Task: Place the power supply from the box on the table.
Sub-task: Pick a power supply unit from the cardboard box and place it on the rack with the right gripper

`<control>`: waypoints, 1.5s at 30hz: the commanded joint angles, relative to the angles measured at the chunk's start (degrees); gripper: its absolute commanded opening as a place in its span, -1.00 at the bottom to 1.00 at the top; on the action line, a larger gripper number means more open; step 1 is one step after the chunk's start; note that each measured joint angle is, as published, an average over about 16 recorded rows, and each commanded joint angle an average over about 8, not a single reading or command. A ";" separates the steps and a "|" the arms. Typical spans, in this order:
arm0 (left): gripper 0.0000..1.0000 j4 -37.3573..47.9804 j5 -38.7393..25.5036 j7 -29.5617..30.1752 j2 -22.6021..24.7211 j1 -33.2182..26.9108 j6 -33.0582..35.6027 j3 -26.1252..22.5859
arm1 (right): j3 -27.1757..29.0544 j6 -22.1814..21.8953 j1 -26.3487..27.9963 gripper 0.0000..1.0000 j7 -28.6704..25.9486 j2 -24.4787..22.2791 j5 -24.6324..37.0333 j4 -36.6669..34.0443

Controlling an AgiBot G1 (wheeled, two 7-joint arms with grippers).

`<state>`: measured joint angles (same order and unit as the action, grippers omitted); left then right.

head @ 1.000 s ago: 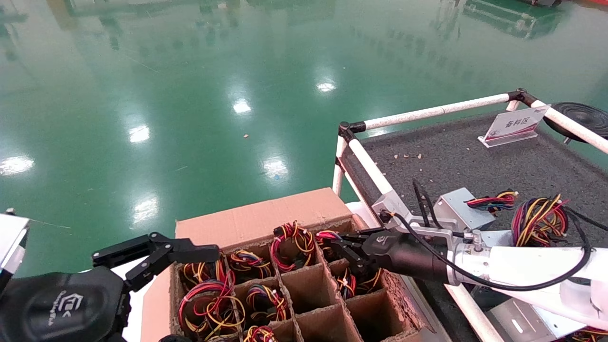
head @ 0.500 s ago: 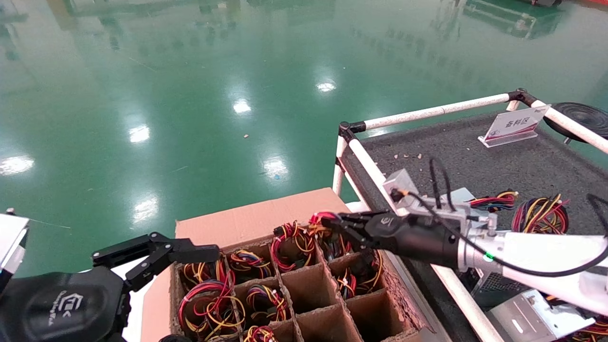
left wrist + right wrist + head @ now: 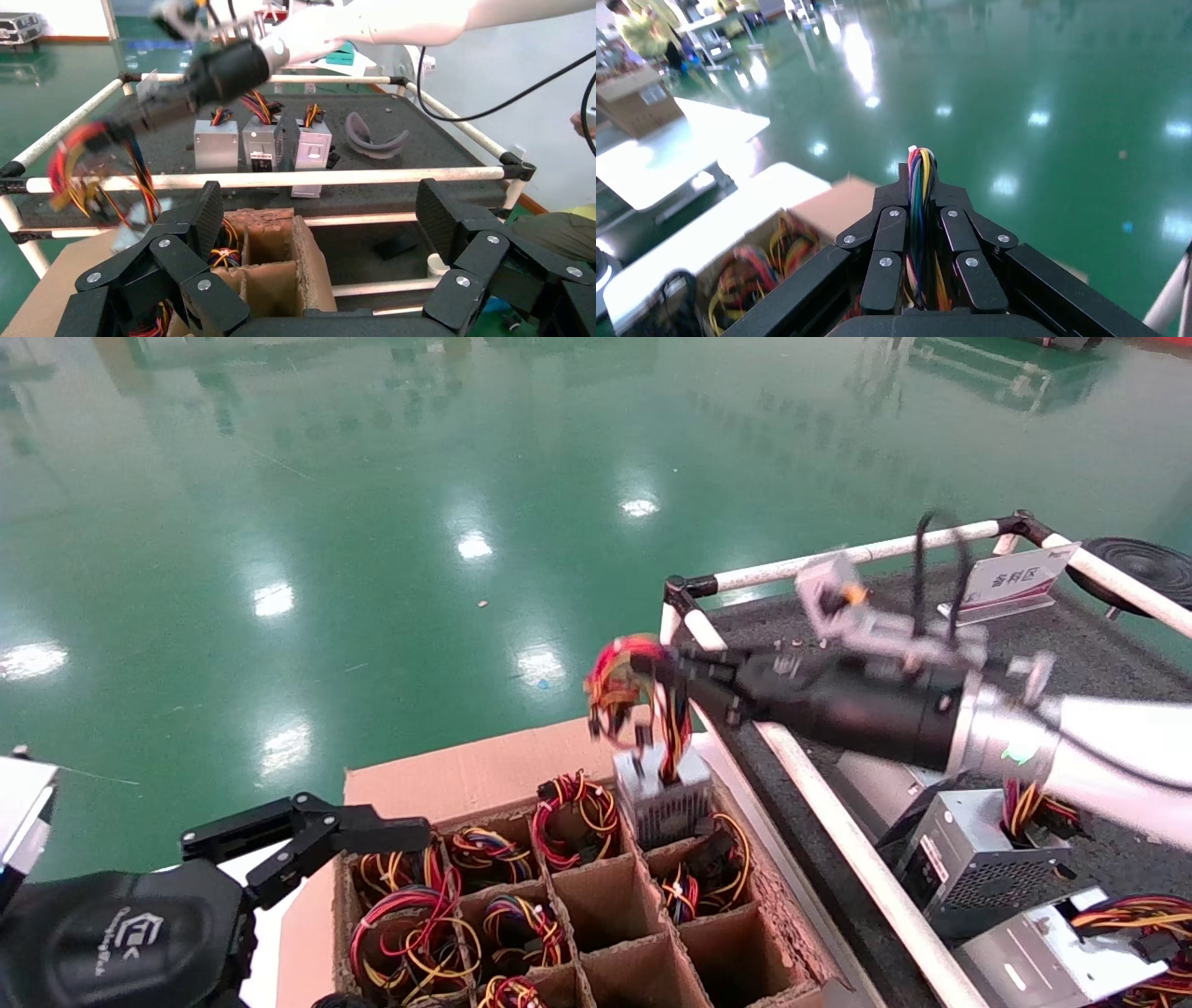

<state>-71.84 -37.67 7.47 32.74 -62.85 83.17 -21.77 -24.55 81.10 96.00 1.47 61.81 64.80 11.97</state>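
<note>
One power supply [image 3: 663, 798] hangs by its wires from my right gripper [image 3: 663, 665], jaws clamped on the bundle, above the box's [image 3: 521, 766] far right corner; the table [image 3: 894, 635] lies rightward. Left gripper [image 3: 307, 840] idles, jaws apart.

Rough cardboard box [image 3: 521, 768], metal power supply [image 3: 663, 800], felt-like table [image 3: 931, 645]

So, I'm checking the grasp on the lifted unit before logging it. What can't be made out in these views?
- Right gripper, right wrist view: clamped on the wire bundle; the power supply hanging below is hidden by the fingers.
- Head view: motion blurs the wire loop, so strands can't be counted.
- Box: near cells cut off by the frame edge.
- Left gripper: open, idle beside the box.
</note>
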 commanded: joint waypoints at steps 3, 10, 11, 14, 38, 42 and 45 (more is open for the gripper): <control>1.00 0.00 0.00 0.00 0.00 0.00 0.00 0.00 | 0.61 0.65 1.39 -1.00 -2.38 -1.16 -0.89 3.34; 1.00 0.00 0.00 0.00 0.00 0.00 0.00 0.00 | 1.40 -1.77 2.70 -1.00 -7.81 -3.78 -1.47 12.48; 1.00 0.00 0.00 0.00 0.00 0.00 0.00 0.00 | 1.50 -2.41 2.80 -1.00 -8.62 -4.17 -1.46 13.78; 1.00 0.00 0.00 0.00 0.00 0.00 0.00 0.00 | 1.78 -4.51 2.87 -1.00 -11.04 -5.26 -1.38 17.56; 1.00 0.00 0.01 0.00 0.00 0.00 0.00 -0.01 | 3.56 -12.46 5.55 -1.00 -10.06 -7.25 -0.38 15.52; 1.00 0.00 0.01 -0.01 0.00 0.00 0.00 -0.01 | 3.71 -12.48 7.12 -1.00 -7.24 -6.51 -0.26 10.76; 1.00 0.00 0.01 -0.01 0.00 0.00 0.00 -0.01 | 3.87 -12.51 8.31 -1.00 -5.15 -6.01 -0.26 7.13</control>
<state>-71.84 -37.67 7.46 32.73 -62.86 83.17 -21.78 -20.65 68.63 104.21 -3.76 55.68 64.45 19.33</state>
